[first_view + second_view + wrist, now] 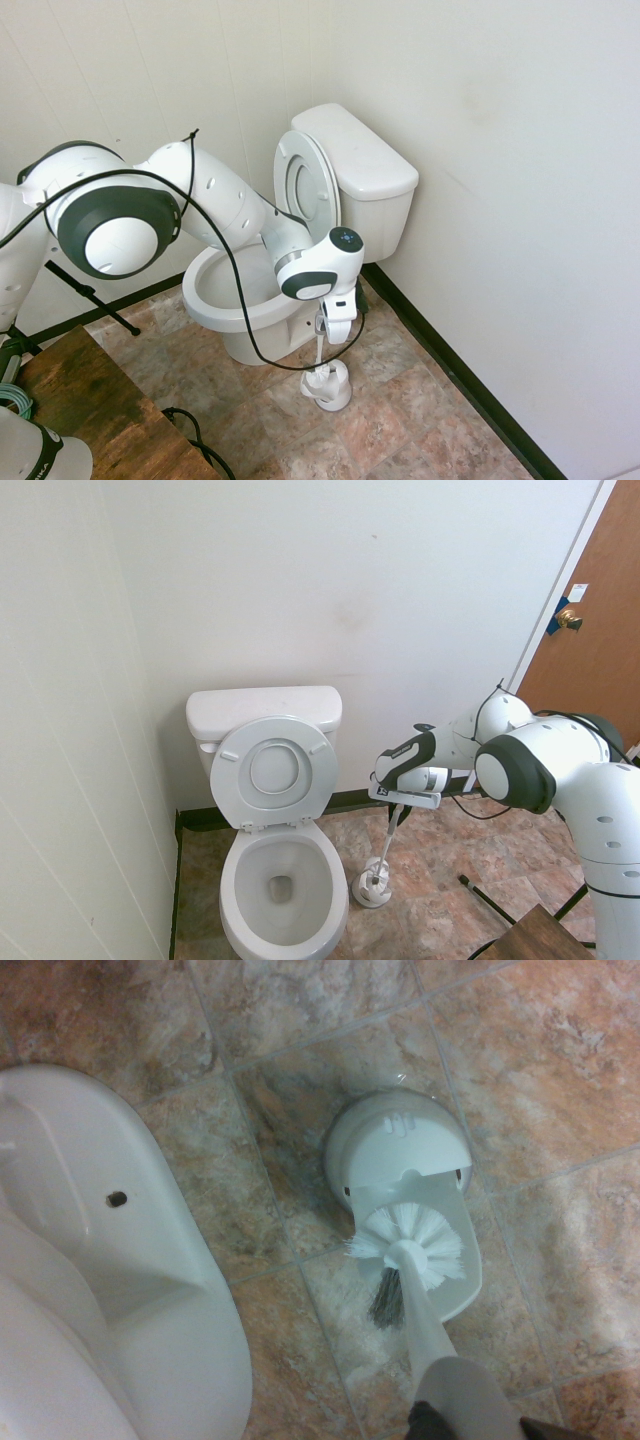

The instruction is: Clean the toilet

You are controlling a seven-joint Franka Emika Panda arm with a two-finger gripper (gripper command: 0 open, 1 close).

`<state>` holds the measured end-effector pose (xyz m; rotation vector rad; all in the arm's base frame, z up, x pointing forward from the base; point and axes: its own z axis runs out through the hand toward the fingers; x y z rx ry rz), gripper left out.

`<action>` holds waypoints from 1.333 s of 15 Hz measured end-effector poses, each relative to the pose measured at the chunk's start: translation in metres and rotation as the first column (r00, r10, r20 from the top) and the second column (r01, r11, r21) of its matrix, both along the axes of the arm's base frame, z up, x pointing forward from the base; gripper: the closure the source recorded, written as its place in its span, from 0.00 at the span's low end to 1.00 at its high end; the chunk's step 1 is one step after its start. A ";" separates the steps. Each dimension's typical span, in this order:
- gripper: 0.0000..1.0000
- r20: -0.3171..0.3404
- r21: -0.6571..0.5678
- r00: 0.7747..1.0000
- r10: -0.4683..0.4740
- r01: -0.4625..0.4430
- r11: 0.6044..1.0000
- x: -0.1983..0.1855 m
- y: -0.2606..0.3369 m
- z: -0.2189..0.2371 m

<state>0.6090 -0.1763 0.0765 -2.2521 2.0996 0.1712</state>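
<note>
The toilet (300,240) stands against the back wall, lid and seat raised, bowl open and looking clean. The scrubbing looks finished or not begun; I cannot tell which. Beside the toilet's base, the end effector (321,335) is clamped on the brush (410,1250) handle, head just above its holder (400,1145). The stone-patterned tile floor (440,880) is bare; a brown door (600,610) stands farther off.

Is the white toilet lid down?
No, the white oval lid stands raised against the tank, leaving the bowl open.
</note>
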 end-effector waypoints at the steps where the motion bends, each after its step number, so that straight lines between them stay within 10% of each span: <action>1: 1.00 -0.006 0.003 1.000 -0.002 0.002 1.000 0.004 0.000 -0.009; 20: 1.00 -0.105 0.109 0.992 -0.070 0.081 0.991 0.046 -0.049 -0.083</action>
